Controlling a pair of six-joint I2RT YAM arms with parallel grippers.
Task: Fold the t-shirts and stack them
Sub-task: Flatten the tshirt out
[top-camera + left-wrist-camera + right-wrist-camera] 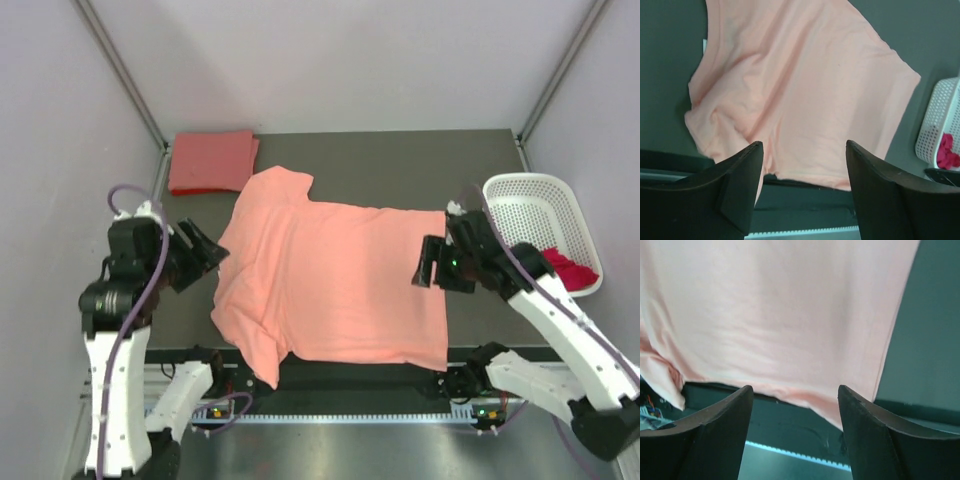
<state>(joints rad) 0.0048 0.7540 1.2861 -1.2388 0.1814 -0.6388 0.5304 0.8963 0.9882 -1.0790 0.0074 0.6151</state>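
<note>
Two tools are moving at the sides of one pink t-shirt (330,280), which lies flat and open on the dark surface (400,160). The left tool (200,252) is just beside the shirt's sleeve end. The right tool (432,262) is over the bottom hem at the other end. So the shirt's long way runs from one tool across to the other, and each tool has its own end close by.

Both tools have their fingers spread apart with nothing between them; the wrist views show shirt, the dark table edge and a metal rail below the gap.

I think the next move is a fold, and each tool needs to pinch the edge nearest to it.

A folded red t-shirt (210,160) sits far behind the left tool. A dark red t-shirt (570,270) is in the white basket (530,195), out past the right tool.
</note>
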